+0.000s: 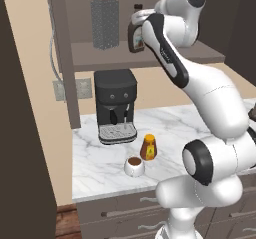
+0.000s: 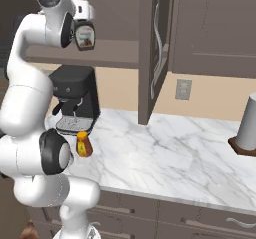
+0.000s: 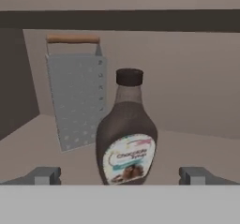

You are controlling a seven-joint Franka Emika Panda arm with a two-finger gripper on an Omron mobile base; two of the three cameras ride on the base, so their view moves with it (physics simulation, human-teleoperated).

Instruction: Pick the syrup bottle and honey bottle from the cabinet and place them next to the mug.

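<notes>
The tall dark brown syrup bottle (image 3: 126, 138) with its pale label stands upright on the cabinet shelf (image 1: 100, 57). My gripper (image 3: 121, 176) has reached into the cabinet and is open. Its fingertips (image 3: 44, 175) stand wide apart on either side of the bottle, with gaps on both sides. From the base views the bottle (image 1: 136, 37) (image 2: 85, 35) shows right at my hand. The squat amber honey bottle (image 1: 148, 147) (image 2: 83, 144) stands on the marble counter, just right of the white mug (image 1: 134, 166) of dark liquid.
A metal box grater (image 1: 105, 23) (image 3: 77, 96) stands on the shelf left of the syrup. A black coffee machine (image 1: 116, 105) sits under the shelf. The open cabinet door (image 2: 152, 53) hangs to the right. A grey cylinder (image 2: 247, 120) on a brown base stands far right.
</notes>
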